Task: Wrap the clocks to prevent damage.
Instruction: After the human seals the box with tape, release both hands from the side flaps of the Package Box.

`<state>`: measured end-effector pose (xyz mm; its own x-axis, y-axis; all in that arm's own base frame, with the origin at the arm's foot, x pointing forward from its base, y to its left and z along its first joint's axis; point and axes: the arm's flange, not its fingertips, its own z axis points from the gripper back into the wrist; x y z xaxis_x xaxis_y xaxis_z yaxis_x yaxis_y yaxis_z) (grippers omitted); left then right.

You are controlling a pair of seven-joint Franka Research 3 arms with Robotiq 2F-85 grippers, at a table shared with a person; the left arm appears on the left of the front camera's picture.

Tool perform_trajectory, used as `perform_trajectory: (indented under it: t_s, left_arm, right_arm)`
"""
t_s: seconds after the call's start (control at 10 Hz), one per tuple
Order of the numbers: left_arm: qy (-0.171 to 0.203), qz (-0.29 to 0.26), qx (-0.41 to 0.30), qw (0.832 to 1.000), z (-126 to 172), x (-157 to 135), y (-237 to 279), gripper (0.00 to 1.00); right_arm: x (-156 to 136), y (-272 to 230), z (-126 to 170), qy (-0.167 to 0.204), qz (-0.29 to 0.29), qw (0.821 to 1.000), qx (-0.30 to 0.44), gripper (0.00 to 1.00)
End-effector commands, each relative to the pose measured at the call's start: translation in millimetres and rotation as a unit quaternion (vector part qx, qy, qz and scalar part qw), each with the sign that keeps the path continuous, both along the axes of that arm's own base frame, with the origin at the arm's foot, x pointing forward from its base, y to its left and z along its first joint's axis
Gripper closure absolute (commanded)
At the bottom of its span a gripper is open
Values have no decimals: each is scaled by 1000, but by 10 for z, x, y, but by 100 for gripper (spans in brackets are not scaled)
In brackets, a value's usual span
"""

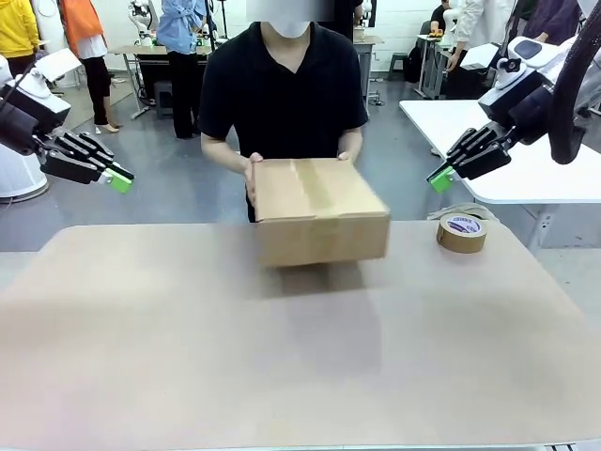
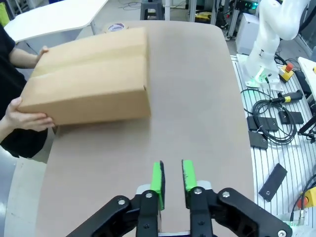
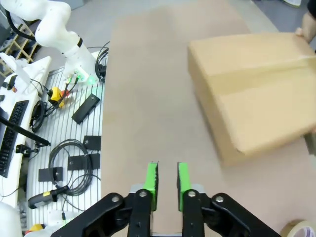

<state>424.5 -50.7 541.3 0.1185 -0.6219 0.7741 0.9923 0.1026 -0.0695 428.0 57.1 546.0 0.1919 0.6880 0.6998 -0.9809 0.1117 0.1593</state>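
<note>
Cardboard box (image 1: 319, 211) at the far middle of the table (image 1: 282, 376), flaps closed, gripped at its far side by a person's hands (image 1: 252, 175). Looks slightly blurred in all three views. Seems to sit just above the tabletop or barely touching it; hard to say which from the shadow under it.

Tape roll (image 1: 462, 232) lying flat on the table to the right of the box, near the far right edge, apart from the box.

Left gripper (image 1: 120, 180) held in the air off the table's far left corner, pointing toward the middle. Green pads (image 2: 157, 177) drawn close with a slim gap between, pinching nothing. From the left wrist view: tan tabletop below, box ahead and to the upper left, one hand (image 2: 24, 118) of the person on its near end.

Right gripper (image 1: 441, 178) likewise in the air off the far right, above and just beyond the tape roll, pointing inward. Pads close together, slim gap, nothing between. From the right wrist view: box to the upper right, well apart from the fingertips.
</note>
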Motion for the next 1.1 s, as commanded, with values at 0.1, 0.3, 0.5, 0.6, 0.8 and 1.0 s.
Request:
perform_trajectory:
  t_s: [0.1,0.3,0.5,0.6,0.8,1.0]
  left_arm:
    - [4,-21,4,1000,66,32,40,0]
    - [9,-15,3,1000,7,-60,20,11]
    - [17,-24,7,1000,50,43,35,0]
    - [17,-20,6,1000,23,-2,25,0]
    - [13,-21,9,1000,30,2,26,0]
    - [8,-19,17,1000,37,4,29,0]
  right_arm:
    - [38,38,-1,5,-6,1000,-6,0]
    - [-16,9,-50,16,4,1000,-8,5]
    - [34,14,-42,17,-3,1000,-3,0]
    - [8,5,-47,19,1,1000,-7,0]
    - [3,6,-46,20,0,1000,-9,0]
    - [-6,-3,-45,19,-1,1000,-9,0]
